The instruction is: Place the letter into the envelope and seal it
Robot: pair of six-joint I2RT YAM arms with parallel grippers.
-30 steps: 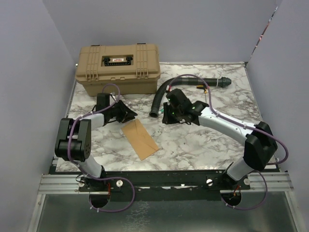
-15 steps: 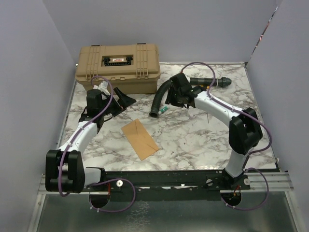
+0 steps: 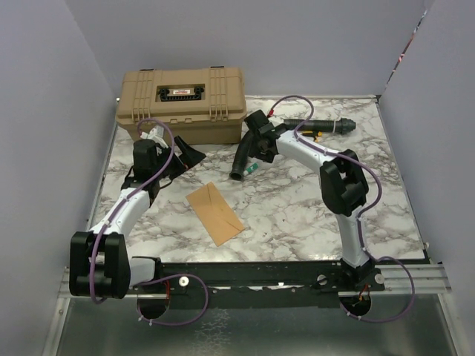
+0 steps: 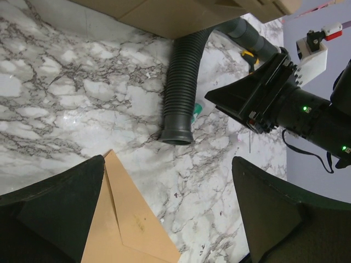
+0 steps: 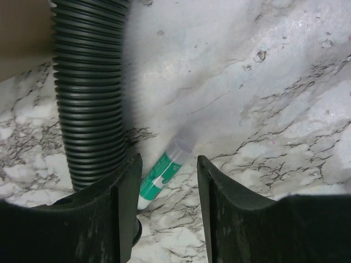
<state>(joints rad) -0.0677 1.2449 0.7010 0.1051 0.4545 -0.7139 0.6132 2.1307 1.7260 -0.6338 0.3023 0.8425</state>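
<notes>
The orange-tan envelope lies flat on the marble table, its pointed flap crease showing in the left wrist view. The letter is not in view as a separate sheet. My left gripper hovers just behind the envelope's far corner, wide open and holding nothing. My right gripper is over the open end of a black ribbed hose. Its jaws stand apart on either side of a green and white glue stick, which lies on the table and is not gripped.
A tan toolbox stands at the back left, close behind the left gripper. The hose curves back to a dark nozzle at the back right. Grey walls enclose the table on three sides.
Both grippers opened. The left arm raised its gripper higher above the table. The right gripper moved back and left, over the hose end and the glue stick.
</notes>
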